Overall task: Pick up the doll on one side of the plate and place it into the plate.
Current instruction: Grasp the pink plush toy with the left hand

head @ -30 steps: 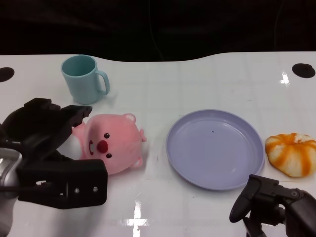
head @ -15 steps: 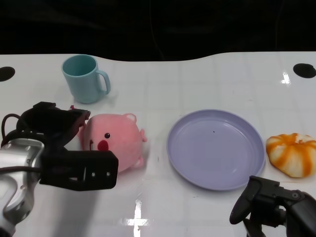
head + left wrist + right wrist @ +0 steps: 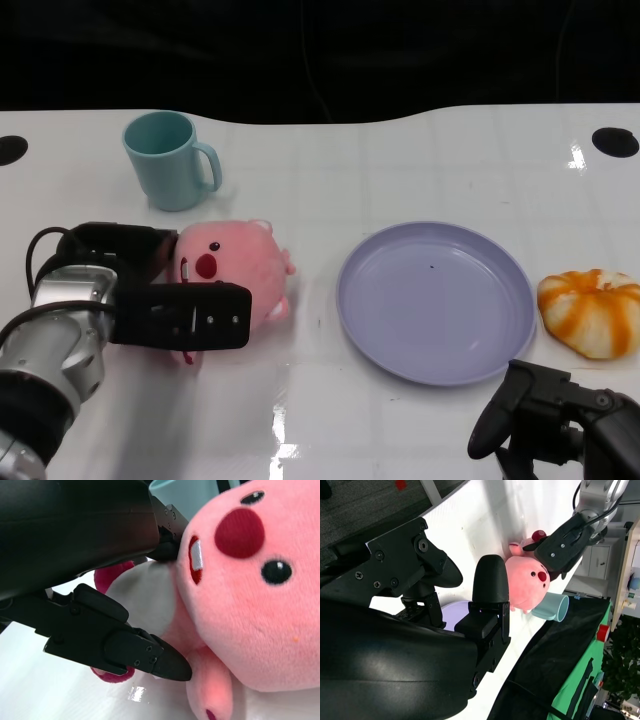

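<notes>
Left hand (image 3: 150, 300) fingers are open around the pink doll (image 3: 235, 268), not yet gripping it. Right hand (image 3: 560, 430) hangs nearly closed, holding nothing, near the plate (image 3: 435, 300).

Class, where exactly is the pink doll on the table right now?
In the head view, the pink doll lies left of the purple plate and just in front of the teal mug, with the left hand open around it.

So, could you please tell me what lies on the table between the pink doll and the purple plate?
Nothing: in the head view, the stretch between the pink doll and the purple plate is bare white table, with only a tiny dark speck.
</notes>
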You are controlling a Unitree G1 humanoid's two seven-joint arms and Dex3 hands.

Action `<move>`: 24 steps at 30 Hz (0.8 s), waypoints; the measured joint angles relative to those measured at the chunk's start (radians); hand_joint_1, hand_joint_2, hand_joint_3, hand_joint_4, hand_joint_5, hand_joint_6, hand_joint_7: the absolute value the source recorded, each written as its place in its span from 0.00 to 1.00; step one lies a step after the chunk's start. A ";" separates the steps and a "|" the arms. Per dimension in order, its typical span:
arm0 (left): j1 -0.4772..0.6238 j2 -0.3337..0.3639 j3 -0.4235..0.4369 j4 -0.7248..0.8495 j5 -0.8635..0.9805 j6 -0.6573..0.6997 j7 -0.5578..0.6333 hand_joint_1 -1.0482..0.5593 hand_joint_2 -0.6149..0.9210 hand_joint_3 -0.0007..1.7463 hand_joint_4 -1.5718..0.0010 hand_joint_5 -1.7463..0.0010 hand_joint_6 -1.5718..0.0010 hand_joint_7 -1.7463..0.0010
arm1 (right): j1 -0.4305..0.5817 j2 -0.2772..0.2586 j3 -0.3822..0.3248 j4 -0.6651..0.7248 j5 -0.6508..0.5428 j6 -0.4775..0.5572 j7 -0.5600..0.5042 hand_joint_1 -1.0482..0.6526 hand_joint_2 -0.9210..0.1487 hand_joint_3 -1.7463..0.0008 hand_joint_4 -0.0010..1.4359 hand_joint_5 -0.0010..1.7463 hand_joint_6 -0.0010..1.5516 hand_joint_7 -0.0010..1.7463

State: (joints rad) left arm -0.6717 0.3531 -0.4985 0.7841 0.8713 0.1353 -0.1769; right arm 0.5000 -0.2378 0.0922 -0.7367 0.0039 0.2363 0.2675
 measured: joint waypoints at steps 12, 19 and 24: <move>-0.114 -0.079 -0.026 0.277 -0.086 -0.059 0.015 0.34 1.00 0.04 0.58 0.92 0.51 0.97 | 0.011 -0.001 -0.003 -0.031 0.001 0.017 0.001 0.60 0.28 0.36 0.44 0.99 0.36 0.85; -0.108 -0.085 -0.017 0.320 -0.133 -0.124 0.109 0.48 1.00 0.12 0.54 0.13 0.32 0.66 | 0.012 0.000 -0.005 -0.031 0.004 0.017 0.001 0.61 0.28 0.35 0.44 0.99 0.36 0.85; -0.071 -0.077 -0.014 0.318 -0.155 -0.185 0.231 0.48 1.00 0.23 0.59 0.08 0.50 0.63 | 0.013 -0.001 -0.007 -0.030 0.004 0.016 0.002 0.61 0.30 0.33 0.44 0.99 0.36 0.85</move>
State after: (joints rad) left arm -0.7423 0.2762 -0.5125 1.1020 0.7160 -0.0497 0.0538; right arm 0.5131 -0.2384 0.0850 -0.7662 0.0074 0.2527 0.2695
